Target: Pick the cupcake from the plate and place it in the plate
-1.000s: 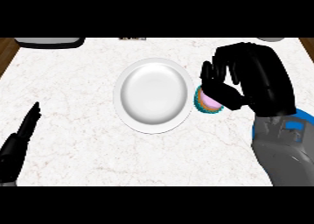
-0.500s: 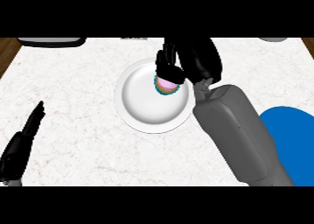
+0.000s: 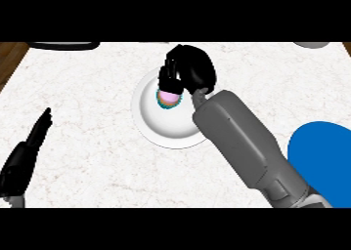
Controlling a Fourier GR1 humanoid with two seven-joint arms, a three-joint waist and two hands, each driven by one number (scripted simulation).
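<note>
White marble counter (image 3: 98, 161) carries a white plate (image 3: 160, 134) near its middle. Over the plate's far part, the right hand (image 3: 188, 71) has its fingers curled round the cupcake (image 3: 167, 98), which hangs just below them, directly above the plate. Left hand (image 3: 26, 156) rests open at the left edge, well apart.

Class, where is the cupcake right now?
In the head view, the cupcake sits over the white plate's upper part, under the right robot hand curled round it.
</note>
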